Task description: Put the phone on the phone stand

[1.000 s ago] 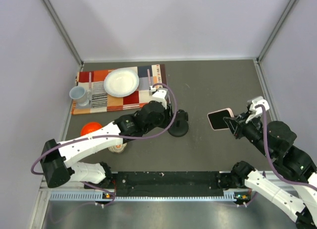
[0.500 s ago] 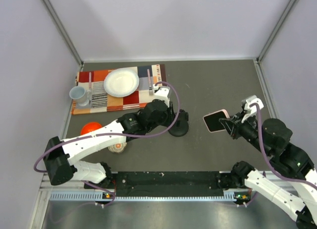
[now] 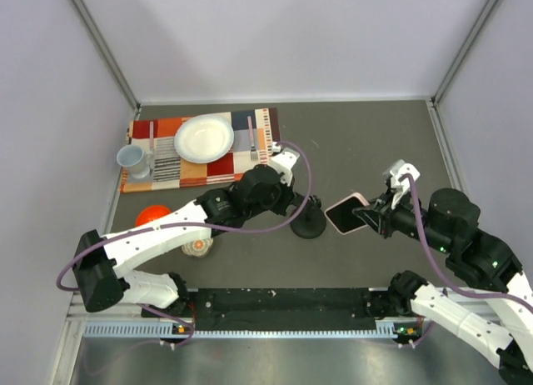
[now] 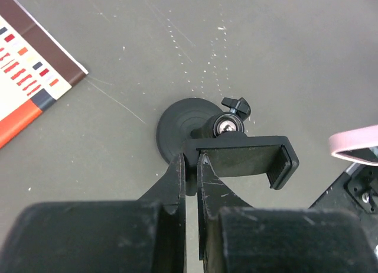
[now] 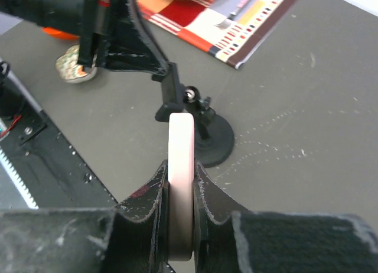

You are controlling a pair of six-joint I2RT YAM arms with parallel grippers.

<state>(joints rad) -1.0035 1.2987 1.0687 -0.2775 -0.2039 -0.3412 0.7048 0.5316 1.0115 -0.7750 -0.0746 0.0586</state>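
L gripper (image 4: 190, 166) was clenched on the left end of the phone stand (image 4: 242, 158) cradle. The disc base was tilted in the air, off the table (image 3: 375, 135), with the tilt knob behind the cradle. The phone (image 3: 348, 214) was in the air just right of the stand, pink edge leading; contact w/ cradle couldn't be told. R gripper (image 5: 180, 187) was grasping the phone across its faces.

To do it well (judgement):
- L holds the stand firm so it can't tip.
- R squares the phone's edge w/ the cradle slot.
- R eases it in slowly and lets go only once it's seated.
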